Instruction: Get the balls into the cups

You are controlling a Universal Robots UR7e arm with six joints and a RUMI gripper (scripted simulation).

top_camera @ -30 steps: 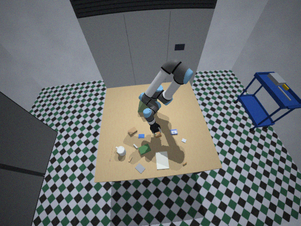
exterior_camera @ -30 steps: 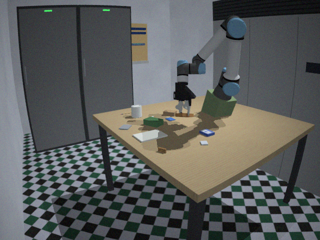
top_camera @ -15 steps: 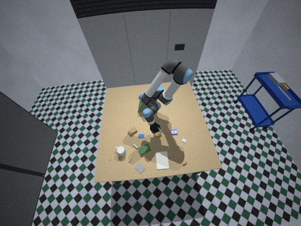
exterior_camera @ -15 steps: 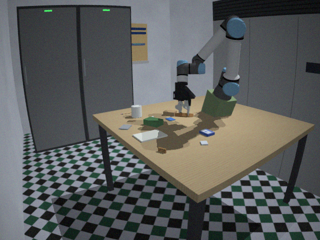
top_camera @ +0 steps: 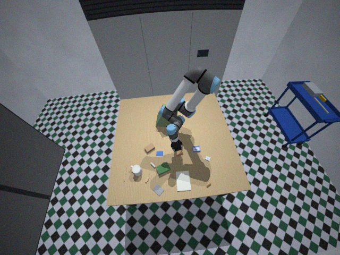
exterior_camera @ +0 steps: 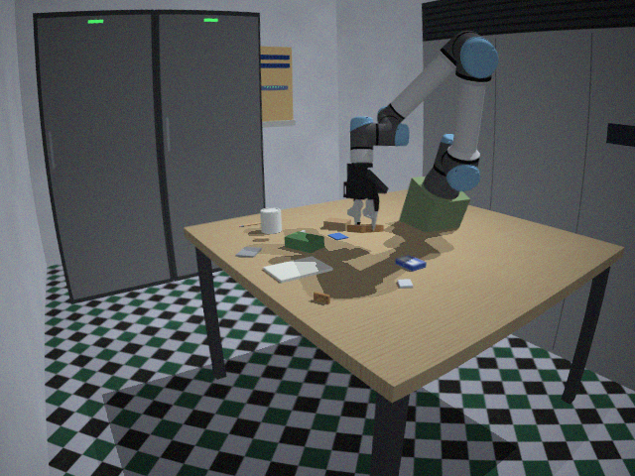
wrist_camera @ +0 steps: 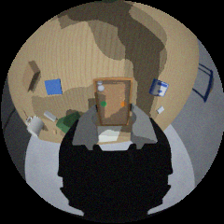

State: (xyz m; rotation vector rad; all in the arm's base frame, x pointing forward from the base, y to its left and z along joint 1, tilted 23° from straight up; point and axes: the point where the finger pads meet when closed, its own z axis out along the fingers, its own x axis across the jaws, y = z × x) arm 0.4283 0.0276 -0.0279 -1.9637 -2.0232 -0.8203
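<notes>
The wooden puzzle (wrist_camera: 114, 78) is in the middle, between the two grey fingers of the gripper (wrist_camera: 113, 104). Inside the puzzle there is a green spot (wrist_camera: 104, 104) on the left and an orange spot (wrist_camera: 123, 104) on the right; pale round shapes (wrist_camera: 101, 87) are in its upper left corner. To the left of the puzzle lies a blue square (wrist_camera: 53, 87), and farther left a brown block (wrist_camera: 32, 76). Below and left of the puzzle are a green block (wrist_camera: 68, 121) and a white mug (wrist_camera: 35, 126). Right of the puzzle lies a blue-and-white box (wrist_camera: 159, 88).
</notes>
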